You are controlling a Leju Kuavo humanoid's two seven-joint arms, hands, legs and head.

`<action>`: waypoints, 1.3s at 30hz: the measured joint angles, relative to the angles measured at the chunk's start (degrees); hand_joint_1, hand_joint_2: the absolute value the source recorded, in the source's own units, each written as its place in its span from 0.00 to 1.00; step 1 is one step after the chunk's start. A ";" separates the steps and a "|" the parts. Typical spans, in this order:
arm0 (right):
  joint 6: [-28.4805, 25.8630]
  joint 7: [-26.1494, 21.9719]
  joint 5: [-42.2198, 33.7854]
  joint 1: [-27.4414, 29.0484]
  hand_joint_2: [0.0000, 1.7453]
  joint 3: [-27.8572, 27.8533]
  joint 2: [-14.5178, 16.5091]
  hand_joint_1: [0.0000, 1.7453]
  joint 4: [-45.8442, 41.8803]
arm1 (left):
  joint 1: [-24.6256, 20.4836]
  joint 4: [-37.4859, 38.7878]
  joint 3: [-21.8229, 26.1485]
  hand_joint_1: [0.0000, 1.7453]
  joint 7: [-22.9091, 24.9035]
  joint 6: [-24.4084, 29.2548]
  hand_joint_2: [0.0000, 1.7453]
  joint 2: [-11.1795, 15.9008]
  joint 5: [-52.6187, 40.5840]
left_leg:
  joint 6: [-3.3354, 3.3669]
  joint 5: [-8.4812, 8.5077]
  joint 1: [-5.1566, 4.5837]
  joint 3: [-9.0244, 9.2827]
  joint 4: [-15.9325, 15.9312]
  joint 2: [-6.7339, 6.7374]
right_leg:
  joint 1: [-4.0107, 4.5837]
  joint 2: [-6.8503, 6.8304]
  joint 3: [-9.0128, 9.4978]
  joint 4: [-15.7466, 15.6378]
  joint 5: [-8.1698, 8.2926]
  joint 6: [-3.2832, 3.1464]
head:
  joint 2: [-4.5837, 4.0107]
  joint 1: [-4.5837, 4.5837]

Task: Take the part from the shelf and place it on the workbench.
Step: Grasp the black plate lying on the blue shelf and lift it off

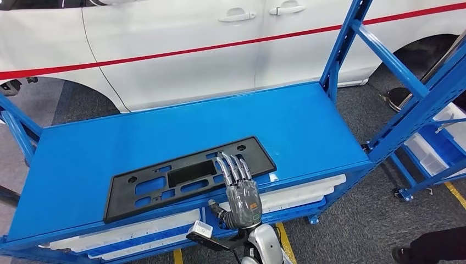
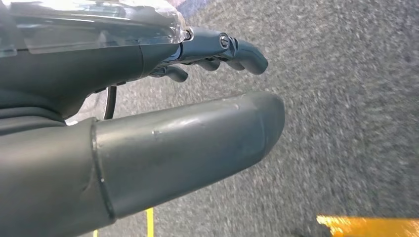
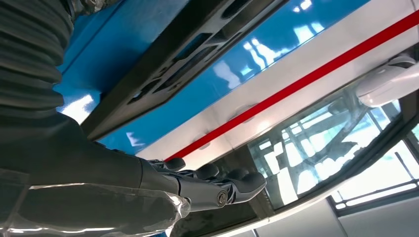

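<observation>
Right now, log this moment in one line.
part: flat on blue bench | right robot hand: open, fingers over part | left robot hand: empty, above floor

The blue surface (image 1: 308,118) has lots of bare room behind the flat black part (image 1: 187,173) and on both sides of it. The part lies flat near the front edge. The right hand (image 1: 242,192) is above the part's right end, fingers (image 1: 233,165) straight and holding nothing. A blue post (image 1: 343,47) stands at the back right corner, and a slanted blue bar (image 1: 390,60) crosses beside it. A white car (image 1: 192,38) blocks the way just behind the surface.
</observation>
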 joint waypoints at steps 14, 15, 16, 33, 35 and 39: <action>0.00 -1.72 0.24 0.53 1.00 -1.26 0.17 0.00 0.60 | -0.01 0.02 0.01 0.00 0.05 -0.05 0.00 -0.07 -0.25 | -0.01 -0.02 0.47 0.19 -0.41 0.00 | -0.71 0.17 -2.15 0.78 1.37 1.33 | 0.00 0.03; 0.00 -1.72 0.25 0.56 1.00 -1.30 0.23 0.00 0.61 | -0.02 0.02 0.01 0.00 0.05 -0.05 0.00 -0.08 -0.25 | -0.39 0.05 0.48 0.17 -0.46 0.00 | -0.59 0.22 -2.28 0.69 1.53 1.04 | 0.00 0.03; 0.00 -1.72 0.25 0.58 1.00 -1.33 0.28 0.00 0.61 | -0.03 0.02 0.01 0.00 0.05 -0.05 0.00 -0.08 -0.25 | -0.74 -0.02 0.59 0.12 -0.45 0.02 | -0.65 0.23 -2.29 0.51 1.70 0.65 | -0.01 0.03; 0.00 3.20 3.11 -0.59 1.00 -1.02 0.30 0.00 3.03 | -0.29 0.06 -0.02 0.00 0.31 -0.11 0.00 -0.22 -1.06 | 0.76 -0.02 0.47 0.66 -0.94 0.05 | -0.13 0.10 -3.19 1.84 1.06 1.11 | -0.02 0.02; 0.00 3.91 3.14 -1.13 1.00 -0.77 0.20 0.00 4.18 | -0.38 0.07 -0.04 0.00 0.44 -0.20 0.00 -0.30 -1.23 | 1.33 0.27 0.63 0.60 -1.20 0.20 | -0.33 0.11 -5.56 7.21 -2.21 1.56 | -0.02 0.03; 0.00 5.54 3.59 -1.61 1.00 -0.33 -0.05 0.00 6.51 | -0.39 0.07 -0.24 0.00 0.69 -0.33 0.00 -0.38 -1.60 | 1.42 0.25 0.61 0.33 -0.90 0.20 | -0.79 0.09 -9.70 15.86 -4.53 2.05 | -0.02 0.04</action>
